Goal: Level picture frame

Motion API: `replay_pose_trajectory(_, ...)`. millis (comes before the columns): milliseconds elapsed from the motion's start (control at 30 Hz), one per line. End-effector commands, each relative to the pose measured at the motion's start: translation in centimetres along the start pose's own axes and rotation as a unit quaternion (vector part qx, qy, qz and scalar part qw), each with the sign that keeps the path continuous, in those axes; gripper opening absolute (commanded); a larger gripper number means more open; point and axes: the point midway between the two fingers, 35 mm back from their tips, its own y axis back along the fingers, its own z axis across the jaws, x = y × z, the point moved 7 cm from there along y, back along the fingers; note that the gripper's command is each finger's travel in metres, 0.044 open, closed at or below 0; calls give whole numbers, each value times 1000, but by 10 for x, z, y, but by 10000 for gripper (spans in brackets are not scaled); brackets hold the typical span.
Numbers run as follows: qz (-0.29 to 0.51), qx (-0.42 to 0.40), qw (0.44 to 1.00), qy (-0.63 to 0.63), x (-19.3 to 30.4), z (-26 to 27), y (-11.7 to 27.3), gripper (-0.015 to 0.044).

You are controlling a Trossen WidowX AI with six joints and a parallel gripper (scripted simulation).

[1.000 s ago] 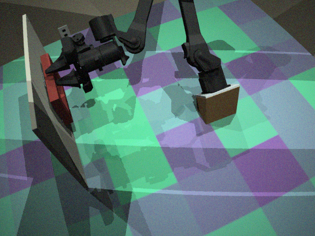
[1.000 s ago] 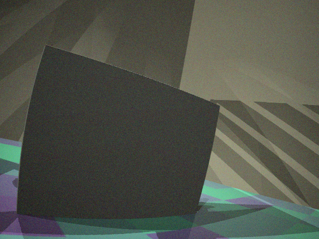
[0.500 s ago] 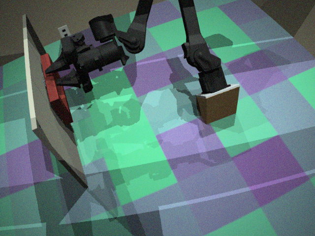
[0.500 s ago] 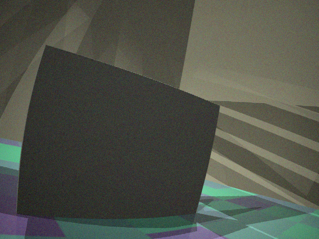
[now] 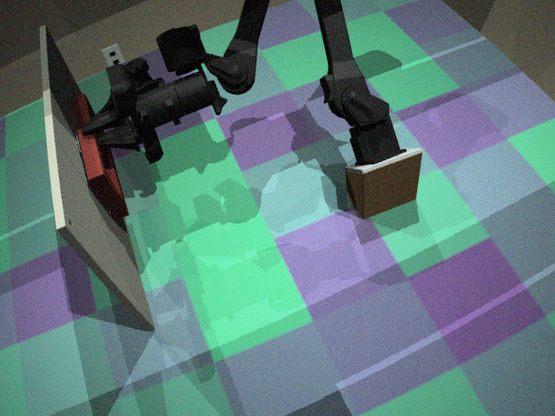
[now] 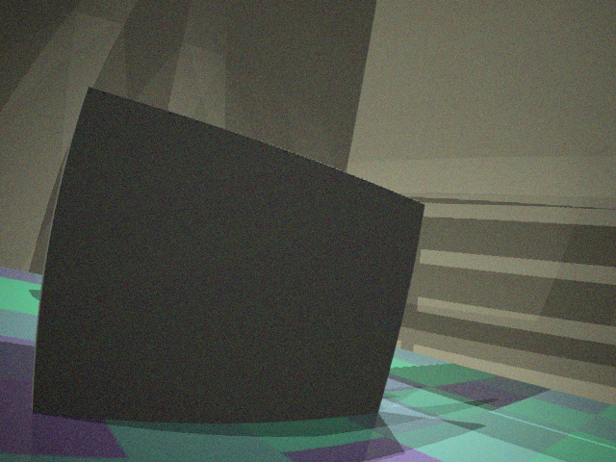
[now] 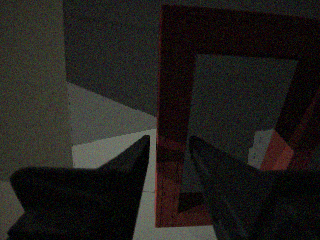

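Note:
The red picture frame point(image 5: 94, 161) point(image 7: 175, 75) hangs on the face of an upright panel point(image 5: 96, 250) point(image 7: 110, 125). In the wrist view its upper edge runs slightly down to the right. The notched strip is hidden, and I cannot make out the screw. My gripper point(image 5: 91, 138) point(image 7: 170, 139) is partly open, with its tips around the frame's left bar in the wrist view. The right finger is inside the frame's opening, close to the bar. The left finger is outside it, with a narrow gap showing. The exterior view shows only the panel's dark back point(image 6: 223, 273), which hides frame and gripper.
The arm rises from a brown block point(image 5: 392, 185) with a white top, standing on the checkered floor point(image 5: 264, 308). A white outlet plate point(image 5: 113, 55) is on the room wall behind the gripper. Shadows cross the floor and the panel.

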Motion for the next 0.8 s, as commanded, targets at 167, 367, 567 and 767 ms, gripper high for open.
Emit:
replay_pose_trajectory(167, -1, 0, 1000, -3, -1, 0, -1, 36)
replay_pose_trajectory(367, -1, 0, 1000, -3, -1, 0, -1, 0)
replay_pose_trajectory(567, -1, 0, 1000, -3, -1, 1, 0, 0)
replay_pose_trajectory(767, -1, 0, 1000, -3, 0, 2, 0, 0)
